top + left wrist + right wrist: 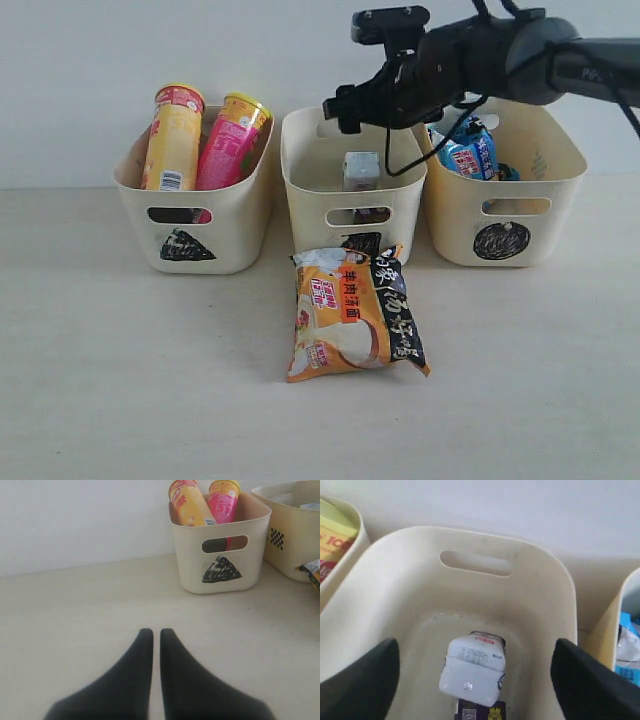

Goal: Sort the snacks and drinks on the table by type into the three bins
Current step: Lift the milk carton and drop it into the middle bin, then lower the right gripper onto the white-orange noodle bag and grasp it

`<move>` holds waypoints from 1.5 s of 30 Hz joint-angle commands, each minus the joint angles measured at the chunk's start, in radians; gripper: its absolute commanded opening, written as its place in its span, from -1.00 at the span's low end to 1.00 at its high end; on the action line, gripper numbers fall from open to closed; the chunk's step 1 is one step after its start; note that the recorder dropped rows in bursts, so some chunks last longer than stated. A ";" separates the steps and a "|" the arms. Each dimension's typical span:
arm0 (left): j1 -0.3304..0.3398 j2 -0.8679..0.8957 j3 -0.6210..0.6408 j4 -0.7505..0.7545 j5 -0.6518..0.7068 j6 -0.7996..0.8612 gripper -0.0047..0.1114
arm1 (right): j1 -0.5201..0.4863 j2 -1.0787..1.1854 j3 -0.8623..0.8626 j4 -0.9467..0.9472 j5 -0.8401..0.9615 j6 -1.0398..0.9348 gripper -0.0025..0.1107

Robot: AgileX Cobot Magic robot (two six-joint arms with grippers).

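Right arm: dark grey, glossy casing; black cable looped underneath. Left fingers: matte black, tapering to rounded tips.

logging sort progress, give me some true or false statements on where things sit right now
1. The yellow chip can and pink chip can are in the triangle bin. True.
2. The blue noodle packet is in the circle bin. True.
3. The orange-black noodle packet is in the circle bin. False: it lies on the table before the middle bin.
4. The right gripper is open above the white-blue carton in the middle bin. True.
5. The left gripper holds a carton. False: it is shut on nothing.
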State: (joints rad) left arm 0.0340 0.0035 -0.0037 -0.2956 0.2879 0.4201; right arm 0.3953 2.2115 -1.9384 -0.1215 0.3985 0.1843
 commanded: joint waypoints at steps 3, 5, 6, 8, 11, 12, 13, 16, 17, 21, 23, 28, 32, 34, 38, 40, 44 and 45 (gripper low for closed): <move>0.003 -0.004 0.004 -0.012 -0.004 0.000 -0.84 | -0.007 -0.107 -0.017 -0.002 0.183 -0.015 -0.43; 0.003 -0.004 0.004 -0.012 -0.004 0.000 -0.84 | -0.007 -0.129 -0.017 -0.002 0.256 -0.017 -0.79; 0.003 -0.004 0.004 -0.012 -0.004 0.000 -0.84 | -0.007 -0.140 -0.017 -0.002 0.312 -0.019 -0.98; 0.003 -0.004 0.004 -0.012 -0.004 0.000 -0.84 | -0.007 -0.161 -0.017 0.035 0.381 -0.067 -0.96; 0.003 -0.004 0.004 -0.012 -0.004 0.000 -0.84 | -0.007 -0.192 -0.015 0.166 0.495 -0.184 -0.96; 0.003 -0.004 0.004 -0.012 -0.004 0.000 -0.84 | -0.007 -0.205 -0.006 0.214 0.521 -0.220 -0.96; 0.003 -0.004 0.004 -0.012 -0.004 0.000 -0.84 | -0.007 -0.220 0.013 0.253 0.529 -0.241 -0.96; 0.003 -0.004 0.004 -0.012 -0.004 0.000 -0.84 | -0.007 -0.281 0.114 0.299 0.503 -0.253 -0.96; 0.003 -0.004 0.004 -0.012 -0.004 0.000 -0.84 | -0.007 -0.303 0.161 0.308 0.487 -0.253 -0.96; 0.003 -0.004 0.004 -0.012 -0.004 0.000 -0.84 | -0.007 -0.430 0.374 0.335 0.369 -0.273 -0.96; 0.003 -0.004 0.004 -0.012 -0.004 0.000 -0.84 | -0.007 -0.490 0.474 0.342 0.319 -0.273 -0.96; 0.003 -0.004 0.004 -0.012 -0.004 0.000 -0.84 | -0.007 -0.604 0.684 0.398 0.304 -0.330 -0.96; 0.003 -0.004 0.004 -0.012 -0.004 0.000 -0.84 | -0.007 -0.615 0.783 0.592 0.398 -0.591 -0.96; 0.003 -0.004 0.004 -0.012 -0.004 0.000 -0.84 | -0.007 -0.606 0.807 0.676 0.445 -0.683 -0.96; 0.003 -0.004 0.004 -0.012 -0.004 0.000 -0.84 | -0.062 -0.580 0.821 0.922 0.532 -0.878 -0.96; 0.003 -0.004 0.004 -0.012 -0.004 0.000 -0.84 | -0.116 -0.563 0.821 1.061 0.601 -0.983 -0.96; 0.003 -0.004 0.004 -0.012 -0.004 0.000 -0.84 | -0.242 -0.532 0.821 1.186 0.728 -1.071 -0.96; 0.003 -0.004 0.004 -0.012 -0.004 0.000 -0.84 | -0.268 -0.523 0.821 1.186 0.740 -1.073 -0.96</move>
State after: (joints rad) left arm 0.0340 0.0035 -0.0037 -0.2956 0.2879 0.4201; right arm 0.2030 1.6702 -1.1176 1.0108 1.0744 -0.8314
